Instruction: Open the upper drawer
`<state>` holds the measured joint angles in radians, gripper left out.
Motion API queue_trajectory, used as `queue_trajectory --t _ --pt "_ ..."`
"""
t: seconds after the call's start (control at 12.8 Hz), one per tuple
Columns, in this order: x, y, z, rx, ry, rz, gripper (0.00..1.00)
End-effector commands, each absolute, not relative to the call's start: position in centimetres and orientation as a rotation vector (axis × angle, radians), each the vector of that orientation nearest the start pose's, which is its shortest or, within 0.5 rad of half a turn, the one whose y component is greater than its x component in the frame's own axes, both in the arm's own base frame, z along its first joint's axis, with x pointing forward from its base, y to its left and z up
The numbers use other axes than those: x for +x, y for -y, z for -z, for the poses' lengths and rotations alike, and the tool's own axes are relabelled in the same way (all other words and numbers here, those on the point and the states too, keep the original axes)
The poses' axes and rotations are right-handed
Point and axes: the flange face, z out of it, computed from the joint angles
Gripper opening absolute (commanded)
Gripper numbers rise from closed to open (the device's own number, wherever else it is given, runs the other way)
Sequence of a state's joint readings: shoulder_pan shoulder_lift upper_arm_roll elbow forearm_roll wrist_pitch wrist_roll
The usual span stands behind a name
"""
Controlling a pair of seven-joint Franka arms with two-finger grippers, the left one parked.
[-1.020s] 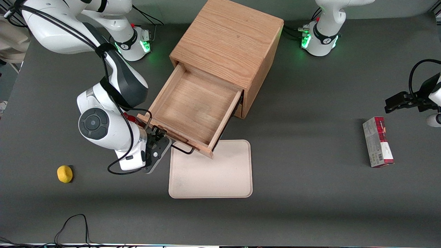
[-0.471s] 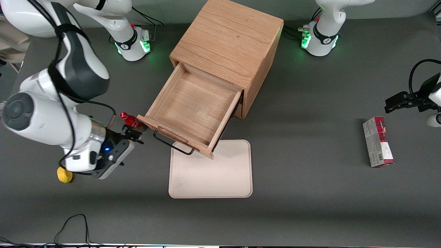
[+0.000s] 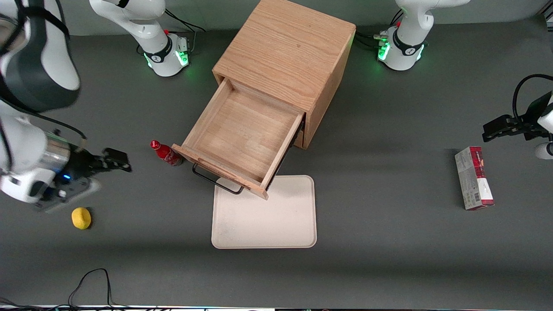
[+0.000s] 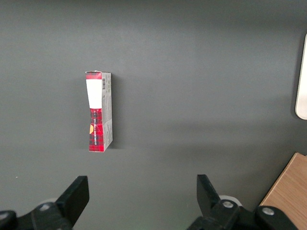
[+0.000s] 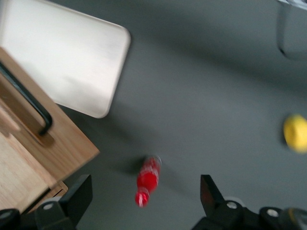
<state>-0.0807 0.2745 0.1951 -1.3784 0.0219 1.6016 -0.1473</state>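
The upper drawer (image 3: pixel 242 138) of the boxy oak cabinet (image 3: pixel 285 56) stands pulled far out, its plain wood inside bare and its thin black wire handle (image 3: pixel 216 181) hanging over the tray. The drawer front and handle also show in the right wrist view (image 5: pixel 29 103). My gripper (image 3: pixel 117 160) is open and holds nothing. It hovers above the table toward the working arm's end, well clear of the handle, with a small red bottle (image 3: pixel 166 154) between it and the drawer. The lower drawer is hidden under the upper one.
A beige tray (image 3: pixel 264 214) lies on the table in front of the drawer. The red bottle (image 5: pixel 147 179) stands beside the drawer's corner. A yellow lemon (image 3: pixel 81 217) sits near the working arm. A red and white carton (image 3: pixel 474 178) lies toward the parked arm's end.
My gripper has let go of the handle and drawn away sideways toward the working arm's end, past the red bottle. The drawer stays pulled out.
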Motion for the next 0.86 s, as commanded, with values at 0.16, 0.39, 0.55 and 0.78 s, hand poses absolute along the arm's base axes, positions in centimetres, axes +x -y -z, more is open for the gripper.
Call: queue_trajectory --t 0.16,0.39,0.55,0.78 --pt "51.8 -3.7 -57.7 -3.120 -0.017 -0.109 1.00" --pt "50.8 -3.7 -59.5 -3.138 0.004 -0.075 1.00" --pt "51.1 -3.7 -59.4 -3.137 -0.014 -0.077 1.00" --pt "51.2 -3.3 -59.2 -3.136 -0.034 -0.084 1.00"
